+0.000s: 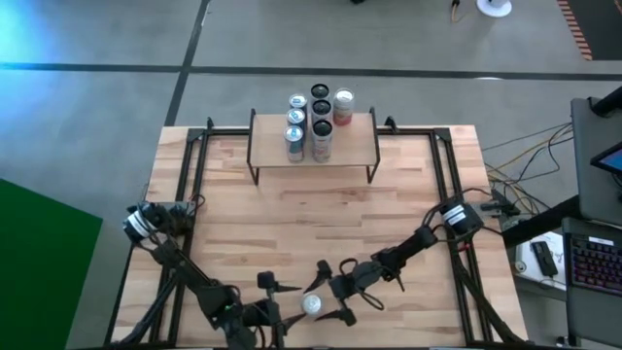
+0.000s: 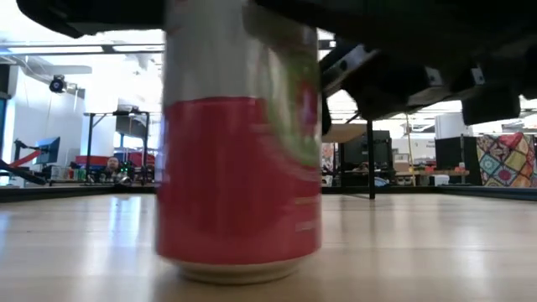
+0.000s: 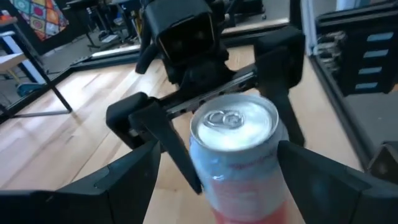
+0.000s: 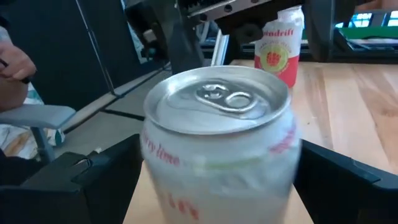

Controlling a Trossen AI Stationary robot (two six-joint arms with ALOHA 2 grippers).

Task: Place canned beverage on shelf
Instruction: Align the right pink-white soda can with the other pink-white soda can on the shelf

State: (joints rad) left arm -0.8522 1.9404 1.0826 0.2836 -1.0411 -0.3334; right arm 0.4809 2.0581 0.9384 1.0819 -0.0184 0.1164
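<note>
A red and white can (image 1: 311, 304) with a silver top stands upright on its base near the table's front edge; it fills the low view (image 2: 239, 151). My left gripper (image 1: 277, 303) comes at it from the left and is open, with the can (image 3: 239, 155) showing between its fingers. My right gripper (image 1: 330, 296) comes from the right and is also open, its fingers on either side of the can (image 4: 217, 137). The shelf (image 1: 313, 146) stands on its thin black legs at the table's far middle. My left gripper has one finger (image 3: 323, 174) close beside the can's side; I cannot tell whether it touches. My right gripper has one finger (image 4: 342, 180) right next to the can's side wall (image 4: 289, 162); contact cannot be told either. The can stands on the table.
Several cans (image 1: 319, 117) stand on the shelf's middle, from its near edge to its far part. The right wrist view shows another red and white can (image 4: 280, 50) beyond my left arm, and a person's hand (image 4: 12, 62) off the table. Bare wood lies between shelf and grippers.
</note>
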